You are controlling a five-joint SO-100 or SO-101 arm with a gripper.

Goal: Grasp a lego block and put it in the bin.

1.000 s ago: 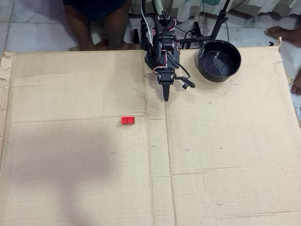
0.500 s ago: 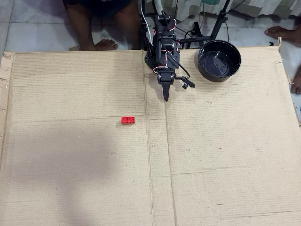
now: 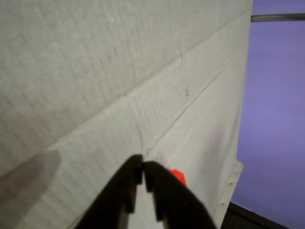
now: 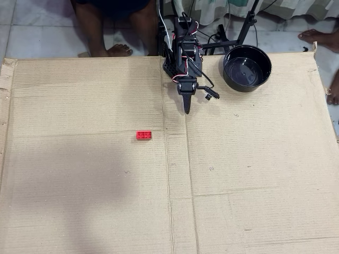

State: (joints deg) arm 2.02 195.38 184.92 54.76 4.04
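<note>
The black two-finger gripper (image 4: 187, 110) hangs over the corrugated brown cardboard sheet (image 4: 254, 174) with its fingers pressed together and nothing between them — in the wrist view the tips (image 3: 143, 168) meet in a thin seam. The small bright red studded plastic lego block (image 4: 143, 135) lies flat on the cardboard, off to the left of the gripper and a little farther from the arm's base in the overhead view, well apart from it; the wrist view catches only a red corner (image 3: 178, 175) peeking out beside one finger. The round glossy black bowl serving as the bin (image 4: 247, 67) sits to the gripper's right in the overhead view, near the arm's base, and looks empty. The reach seems not yet begun. To do it well, I would spread the fingers before descending, swing left until the block is centred between them, and line the jaws across the brick's short sides — a shallow brick slips easily if pinched at a corner.
</note>
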